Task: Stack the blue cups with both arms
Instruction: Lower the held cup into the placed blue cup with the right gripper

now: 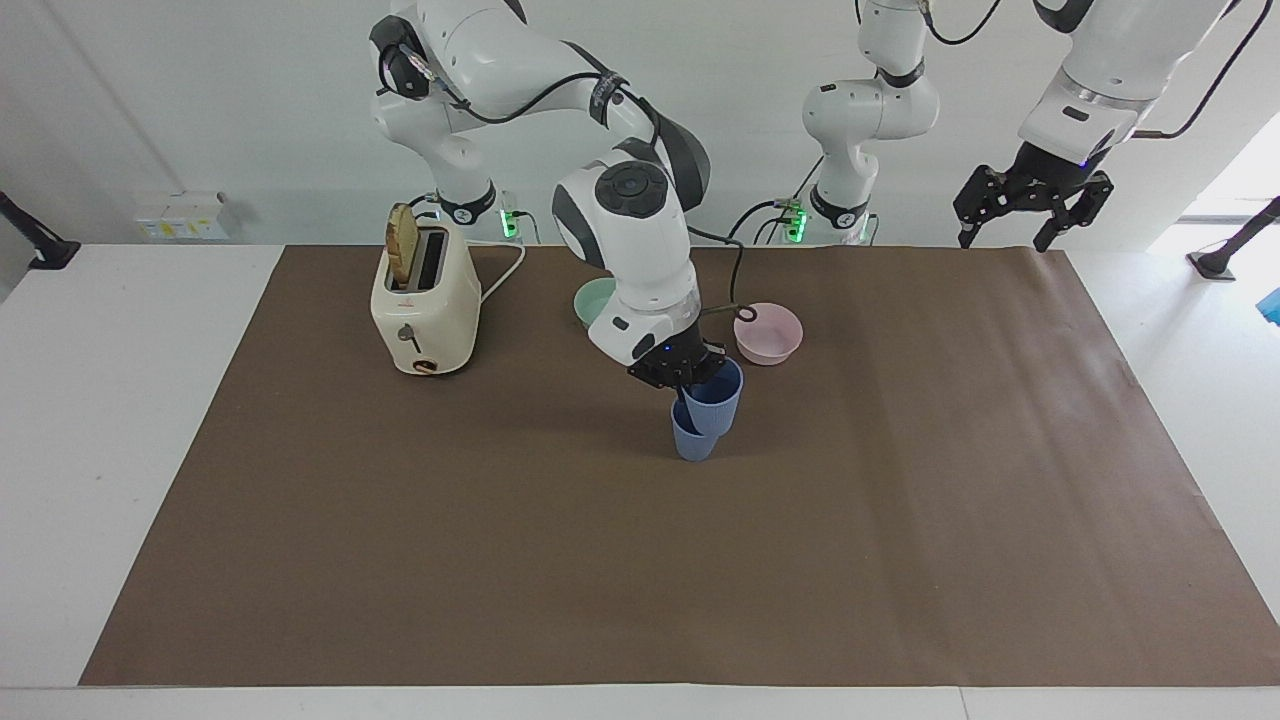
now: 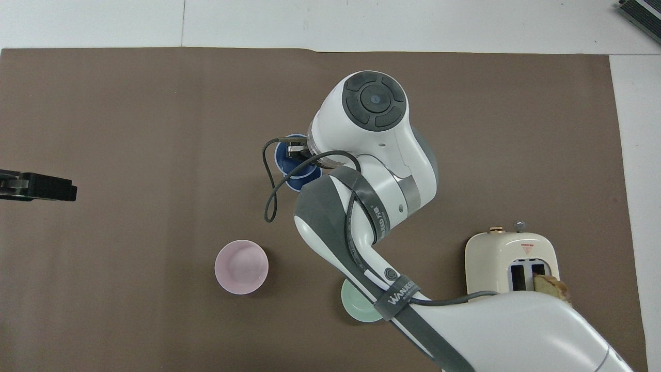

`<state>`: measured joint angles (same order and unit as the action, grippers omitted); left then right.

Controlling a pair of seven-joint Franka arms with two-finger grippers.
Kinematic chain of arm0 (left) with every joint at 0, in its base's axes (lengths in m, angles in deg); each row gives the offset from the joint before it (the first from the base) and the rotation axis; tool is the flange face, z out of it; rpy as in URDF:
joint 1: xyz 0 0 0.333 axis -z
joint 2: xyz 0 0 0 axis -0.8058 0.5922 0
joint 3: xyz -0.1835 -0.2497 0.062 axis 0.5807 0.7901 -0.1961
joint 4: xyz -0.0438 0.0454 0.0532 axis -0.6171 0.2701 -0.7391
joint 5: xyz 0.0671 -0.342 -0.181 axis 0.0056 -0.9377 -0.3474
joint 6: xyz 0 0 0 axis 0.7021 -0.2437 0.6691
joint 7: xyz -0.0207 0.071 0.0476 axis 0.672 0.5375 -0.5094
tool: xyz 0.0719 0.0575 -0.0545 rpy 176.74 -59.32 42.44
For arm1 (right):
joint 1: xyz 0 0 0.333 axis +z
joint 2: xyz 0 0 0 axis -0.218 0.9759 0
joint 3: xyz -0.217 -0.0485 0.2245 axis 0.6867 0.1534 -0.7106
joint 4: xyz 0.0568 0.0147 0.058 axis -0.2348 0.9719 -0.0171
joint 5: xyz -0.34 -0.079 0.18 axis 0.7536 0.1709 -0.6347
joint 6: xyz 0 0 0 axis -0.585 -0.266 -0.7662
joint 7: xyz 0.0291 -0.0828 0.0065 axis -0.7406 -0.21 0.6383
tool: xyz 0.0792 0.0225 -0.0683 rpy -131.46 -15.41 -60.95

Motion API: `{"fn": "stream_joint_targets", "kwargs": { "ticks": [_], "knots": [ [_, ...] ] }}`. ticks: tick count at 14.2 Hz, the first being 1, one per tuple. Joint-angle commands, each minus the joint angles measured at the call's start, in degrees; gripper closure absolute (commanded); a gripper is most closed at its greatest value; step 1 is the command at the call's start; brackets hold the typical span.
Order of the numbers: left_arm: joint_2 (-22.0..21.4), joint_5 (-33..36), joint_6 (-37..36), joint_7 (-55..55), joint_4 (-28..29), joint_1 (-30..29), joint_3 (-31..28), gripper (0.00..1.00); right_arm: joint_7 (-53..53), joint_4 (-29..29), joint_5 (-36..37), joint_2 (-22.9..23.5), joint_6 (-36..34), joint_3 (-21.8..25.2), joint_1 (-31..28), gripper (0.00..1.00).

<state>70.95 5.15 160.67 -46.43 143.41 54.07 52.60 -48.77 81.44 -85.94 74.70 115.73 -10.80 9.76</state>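
From the facing view, the right gripper (image 1: 690, 382) pinched the upper blue cup (image 1: 716, 396), tilted, seemingly partly inside the lower blue cup (image 1: 692, 441) near the pink bowl (image 1: 768, 333). The left gripper (image 1: 1030, 215) waited, jaws spread. Overhead, both cups overlapped.

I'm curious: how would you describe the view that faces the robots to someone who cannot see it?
The right arm's tool grips a tilted blue cup by its rim, half over a second blue cup standing on a brown mat. A toaster and two bowls sit nearer the robots; the left tool waits open.
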Motion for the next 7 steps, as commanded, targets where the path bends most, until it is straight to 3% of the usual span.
{"fn": "stream_joint_targets", "kwargs": {
  "ticks": [1, 7],
  "knots": [
    [0.1, 0.1, -1.2, -0.2, -0.9, -0.6, 0.3, 0.00, -0.4, 0.4, 2.5, -0.4, -2.5, -0.4, -0.2, 1.00],
    [0.1, 0.1, -1.2, -0.2, -0.9, -0.6, 0.3, 0.00, 0.3, 0.8, 2.8, -0.4, -3.3, -0.4, -0.6, 1.00]
  ]
}}
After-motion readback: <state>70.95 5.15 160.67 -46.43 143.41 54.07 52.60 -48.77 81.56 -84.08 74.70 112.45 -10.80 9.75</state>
